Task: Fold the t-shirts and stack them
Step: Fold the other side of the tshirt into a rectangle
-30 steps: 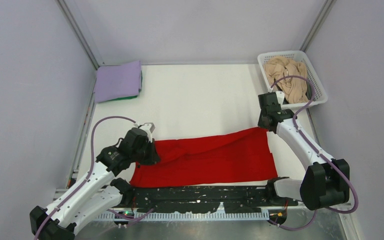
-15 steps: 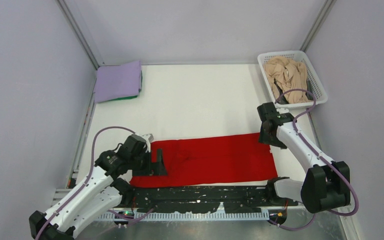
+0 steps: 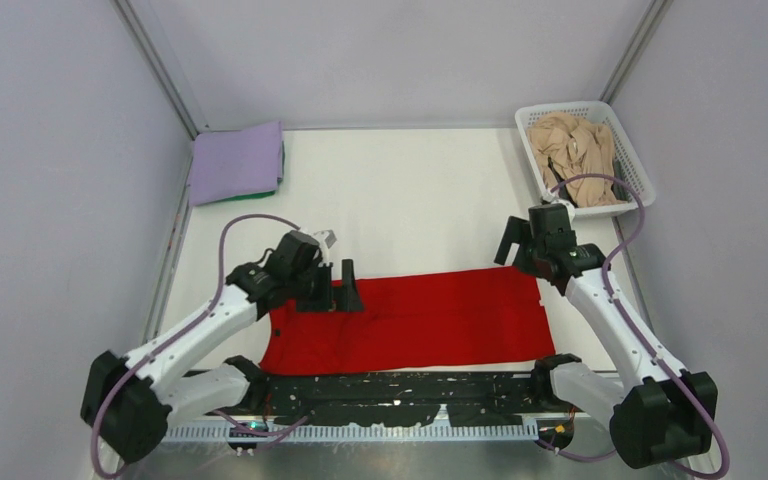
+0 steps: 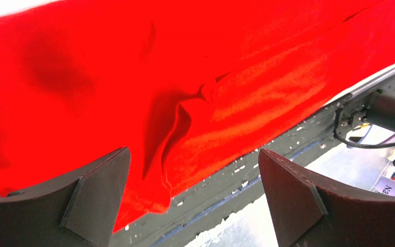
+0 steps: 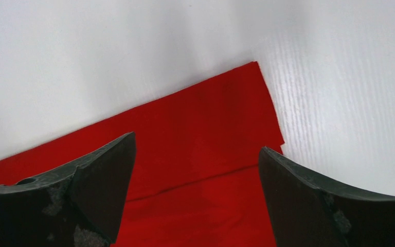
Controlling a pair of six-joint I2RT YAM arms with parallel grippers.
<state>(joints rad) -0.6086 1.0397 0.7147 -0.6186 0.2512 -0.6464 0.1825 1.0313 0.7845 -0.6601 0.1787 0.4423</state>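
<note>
Both sets of jaws have let go since a second ago: then each pinched a far corner of the red t-shirt [image 3: 430, 320] and drew it towards the near side; now the left jaws and the right jaws stand wide apart with nothing between them, lifted off the cloth. The left jaws hover over the shirt's left end, the right jaws over its far right corner.

Under them the red t-shirt lies on the bench [image 3: 410, 200] as a long band folded lengthwise, its near edge reaching the black strip [image 3: 410, 385] along the near side. From the left wrist, a raised pucker [image 4: 185, 110] runs across the cloth below the jaws. From the right wrist, the upper layer's edge [image 5: 195, 180] shows as a line, and the right-hand edge steps slightly, so the two layers are not quite flush.

Further out, the lavender t-shirt [image 3: 235, 160] sits folded in the far left corner, on top of the green t-shirt [image 3: 260, 196], of which only an edge shows. The beige t-shirt [image 3: 572, 150] lies crumpled in the white lattice basket [image 3: 640, 185] at far right.

That lengthwise fold looks finished; the band probably still needs folding across before it can join the stack, and the pucker may want smoothing first.
</note>
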